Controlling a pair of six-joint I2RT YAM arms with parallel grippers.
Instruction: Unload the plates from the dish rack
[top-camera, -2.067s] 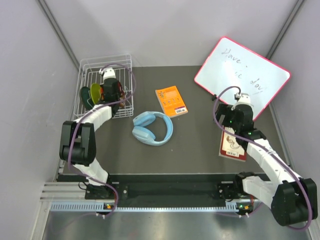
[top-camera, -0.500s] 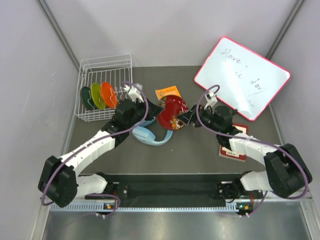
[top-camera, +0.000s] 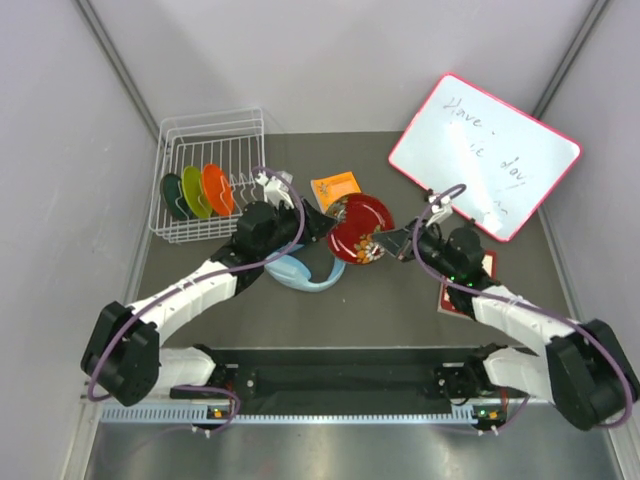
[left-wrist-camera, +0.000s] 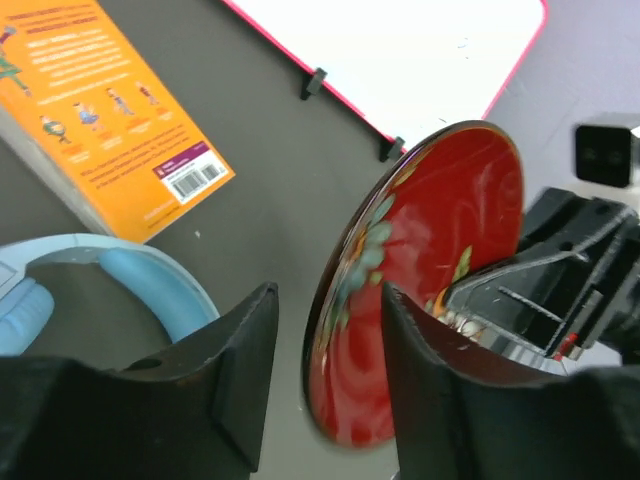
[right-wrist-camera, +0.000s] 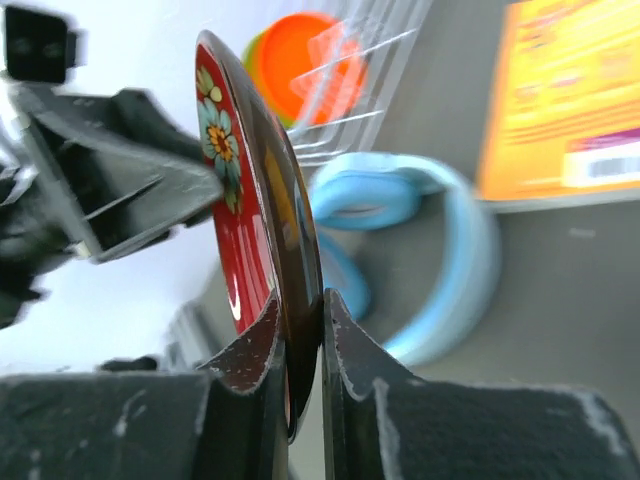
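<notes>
Dark red plate (top-camera: 362, 228), seen from above, is held over mid-table between the two arms, clear of the dish rack (top-camera: 210, 135), where three plates (top-camera: 195, 190) stand upright. Left wrist: left gripper (left-wrist-camera: 328, 295) stands parted, astride the rim. Right wrist: right gripper (right-wrist-camera: 300, 300) pinches the plate's edge.

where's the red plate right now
In the top view the dark red plate hangs at centre, pinched by the right gripper, right of the headphones.
</notes>
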